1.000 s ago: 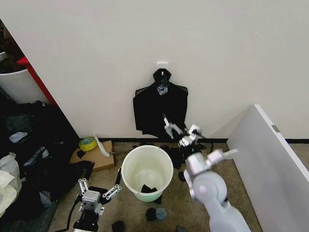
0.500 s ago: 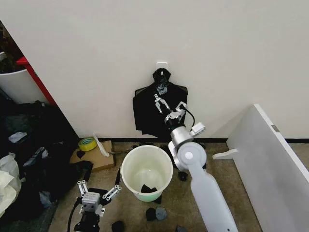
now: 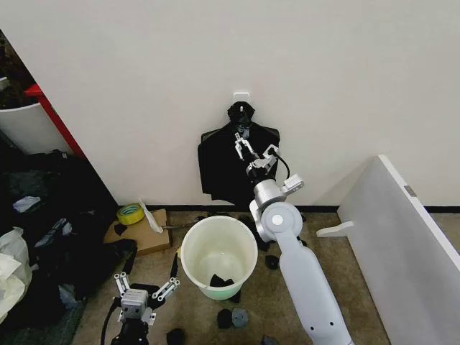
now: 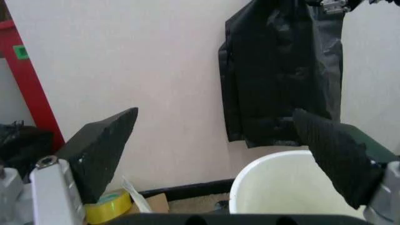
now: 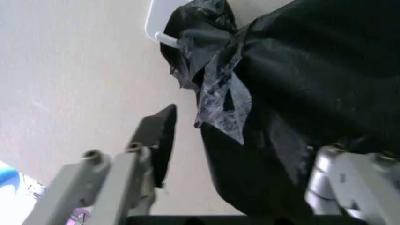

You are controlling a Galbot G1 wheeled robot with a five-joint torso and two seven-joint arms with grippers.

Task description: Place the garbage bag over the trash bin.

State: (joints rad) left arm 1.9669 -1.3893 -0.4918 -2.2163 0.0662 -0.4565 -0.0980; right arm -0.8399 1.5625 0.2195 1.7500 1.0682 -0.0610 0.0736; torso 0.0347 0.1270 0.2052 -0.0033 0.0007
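Fetch step: right gripper (image 3: 255, 148), jaws apart, up at hanging flat black plastic bag bundle (image 3: 224, 171) on wall. Next needs a pinch on one bag w/o dragging the rest. Left gripper (image 3: 145, 287) open, low beside round white plastic bin (image 3: 218, 253).

Grey-white arms; black-padded silver pincers

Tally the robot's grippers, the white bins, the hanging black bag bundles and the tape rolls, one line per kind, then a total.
Grippers: 2, the left gripper low by the floor, the right gripper raised at the bundle
White bins: 1, the trash bin
Hanging black bag bundles: 1, the bundle on the wall hook
Tape rolls: 1, the yellow tape roll
Total: 5
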